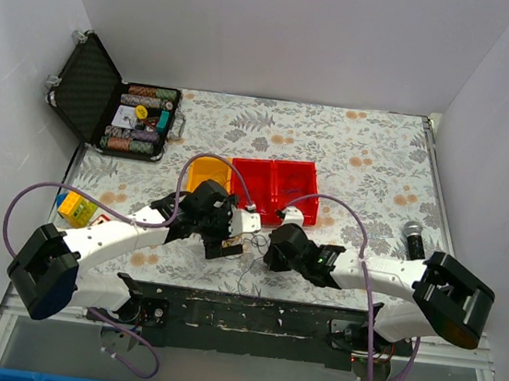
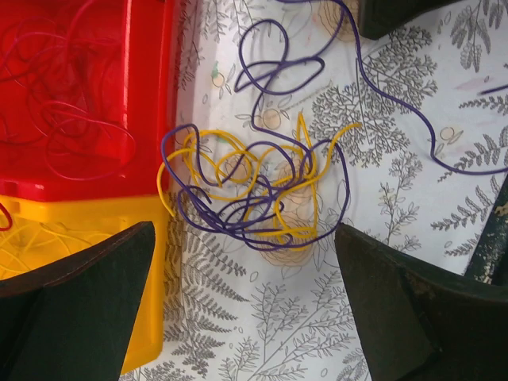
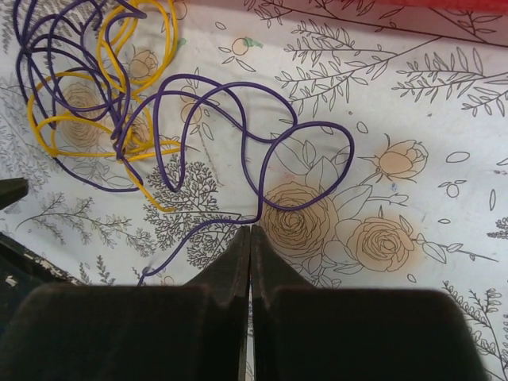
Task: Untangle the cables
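A tangle of thin yellow and purple cables lies on the flowered cloth beside the bins; it is tiny between the two grippers in the top view. My left gripper is open and hovers just short of the tangle, its fingers wide to either side. A long purple cable trails out of the tangle in loops to the tips of my right gripper, which is shut with that strand pinched at its tip. The yellow loops lie at the upper left of the right wrist view.
A red bin holding several thin purple and red wires and a yellow bin stand behind the tangle. An open black case of poker chips sits at the back left. A microphone lies right, a yellow toy block left.
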Controlling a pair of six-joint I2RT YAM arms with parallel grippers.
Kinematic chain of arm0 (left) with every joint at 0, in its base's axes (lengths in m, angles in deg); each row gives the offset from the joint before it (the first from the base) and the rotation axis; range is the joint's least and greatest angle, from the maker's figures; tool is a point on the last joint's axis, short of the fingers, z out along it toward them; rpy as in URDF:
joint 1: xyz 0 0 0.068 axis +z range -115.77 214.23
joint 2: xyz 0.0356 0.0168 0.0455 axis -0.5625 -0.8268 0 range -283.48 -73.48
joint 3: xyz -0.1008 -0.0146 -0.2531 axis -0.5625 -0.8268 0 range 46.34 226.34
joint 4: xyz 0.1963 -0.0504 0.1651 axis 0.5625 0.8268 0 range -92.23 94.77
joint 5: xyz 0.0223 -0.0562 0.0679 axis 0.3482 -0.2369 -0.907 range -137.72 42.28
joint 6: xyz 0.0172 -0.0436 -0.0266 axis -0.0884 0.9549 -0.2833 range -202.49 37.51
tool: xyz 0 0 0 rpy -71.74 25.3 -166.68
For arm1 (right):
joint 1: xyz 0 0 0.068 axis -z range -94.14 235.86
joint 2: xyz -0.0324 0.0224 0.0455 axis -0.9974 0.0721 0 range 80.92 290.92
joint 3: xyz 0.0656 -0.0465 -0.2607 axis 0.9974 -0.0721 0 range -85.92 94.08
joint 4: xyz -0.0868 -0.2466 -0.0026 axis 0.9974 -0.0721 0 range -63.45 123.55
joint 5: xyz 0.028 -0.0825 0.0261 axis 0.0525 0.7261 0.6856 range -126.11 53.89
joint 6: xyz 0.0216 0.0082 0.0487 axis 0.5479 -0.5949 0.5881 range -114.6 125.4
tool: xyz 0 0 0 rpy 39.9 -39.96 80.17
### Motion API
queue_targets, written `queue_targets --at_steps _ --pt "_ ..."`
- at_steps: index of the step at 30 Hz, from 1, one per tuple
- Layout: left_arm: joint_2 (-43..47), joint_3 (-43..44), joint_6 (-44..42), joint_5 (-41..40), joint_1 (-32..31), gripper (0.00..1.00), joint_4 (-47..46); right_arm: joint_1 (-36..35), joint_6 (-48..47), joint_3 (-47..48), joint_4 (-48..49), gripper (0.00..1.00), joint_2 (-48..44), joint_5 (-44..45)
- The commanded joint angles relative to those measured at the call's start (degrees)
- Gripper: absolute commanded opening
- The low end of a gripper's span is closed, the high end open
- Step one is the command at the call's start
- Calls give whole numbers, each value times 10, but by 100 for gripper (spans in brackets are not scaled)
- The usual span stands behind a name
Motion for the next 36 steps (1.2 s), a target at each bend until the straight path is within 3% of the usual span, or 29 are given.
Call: queue_targets --at_steps 1,11,15,17,18,21,24,28,36 --pt "-17 37 -2 10 -2 98 -39 1 11 -21 15 1 -47 -4" --pt "-82 57 -80 42 -2 94 -34 0 33 -89 -12 1 -115 -18" --pt "-104 64 -93 37 -2 82 -50 0 34 -93 -19 1 -129 -15" --pt "-111 67 -96 36 -2 80 -52 0 34 -90 -19 1 -131 -14" --pt "-113 68 -97 38 -2 80 -52 0 33 -87 -19 3 -132 -15" --pt "-112 69 -98 45 -2 76 -49 0 28 -76 -16 27 -139 -4" --pt "-115 68 -96 48 -2 61 -48 3 24 -70 6 42 -139 10" --pt "-115 65 -89 56 -2 47 -47 14 18 -53 38 48 -112 2" --pt "-106 52 -83 57 -2 47 -47 34 17 -30 94 49 -61 -20"
